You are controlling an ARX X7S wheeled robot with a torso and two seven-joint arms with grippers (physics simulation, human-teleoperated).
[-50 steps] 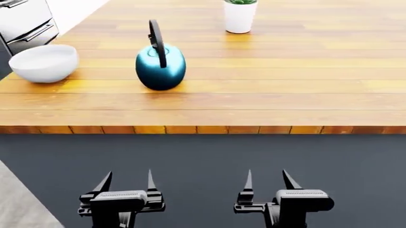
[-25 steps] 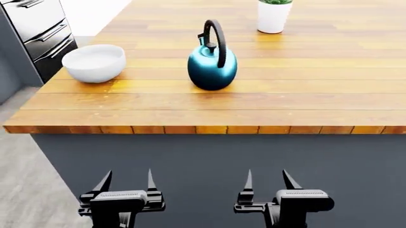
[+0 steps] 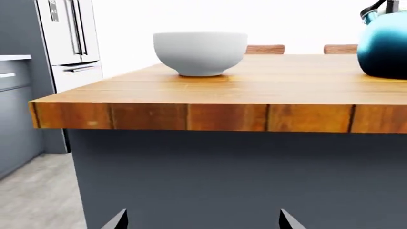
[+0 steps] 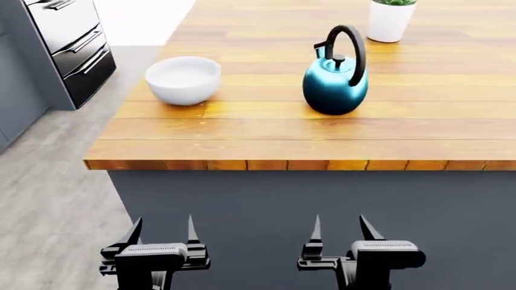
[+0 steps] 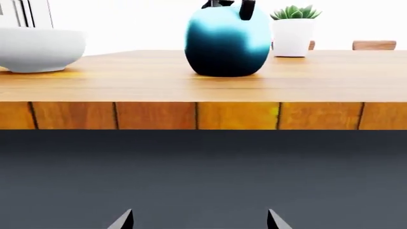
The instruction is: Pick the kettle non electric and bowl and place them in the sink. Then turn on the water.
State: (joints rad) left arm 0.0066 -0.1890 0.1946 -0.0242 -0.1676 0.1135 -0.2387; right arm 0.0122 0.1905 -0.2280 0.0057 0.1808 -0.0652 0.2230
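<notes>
both my claws, left claw [image 4: 161, 232] and right claw [image 4: 339, 232], hang open and empty below the surface [image 4: 266, 136] edge | kettle [image 4: 335, 84] upright, right of bowl [image 4: 183, 78], apart

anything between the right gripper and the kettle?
No object. The right gripper hangs open below the counter edge, in front of the island's dark panel; the kettle stands on top, behind that edge.

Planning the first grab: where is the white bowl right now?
In the head view the bowl sits on the wooden counter near its left end, left of the kettle.
</notes>
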